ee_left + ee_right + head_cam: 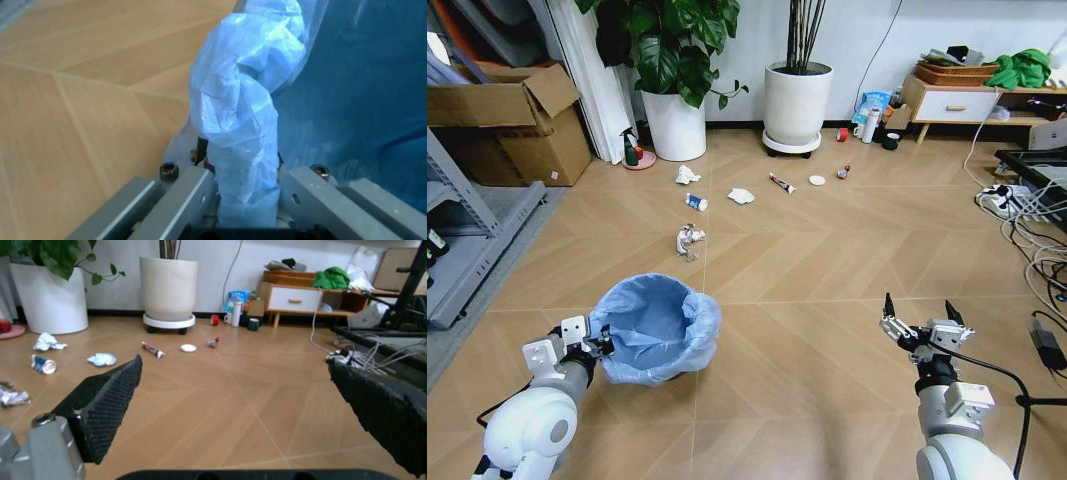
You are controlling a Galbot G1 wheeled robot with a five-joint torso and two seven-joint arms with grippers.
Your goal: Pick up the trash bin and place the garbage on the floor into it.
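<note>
Grippers sit nearest the camera: the left gripper (599,345) is clamped on the rim of the trash bin (657,330), its fingers (187,197) pinching the crinkly light-blue bag (240,125) folded over that rim. The bin is low on the robot's left, close over the floor (827,260). The right gripper (917,318) hovers over bare boards on the right, its black pads (110,402) spread wide with nothing between them.

Beyond the bin, the tan chevron flooring runs back toward the wall. The garbage lies scattered across its middle: a crumpled wad (689,239) nearest, then a blue-white wrapper (697,202), two more white wads (741,196) (one (687,175) farther left), a thin tube (782,183), a small white disc (817,180) and a tiny red-capped bottle (843,172).

Farther back stand two big white plant pots (797,103), cardboard boxes (512,120) on the left, a low wooden cabinet (957,100) on the right, and tangled cables (1027,220) along the right edge.
</note>
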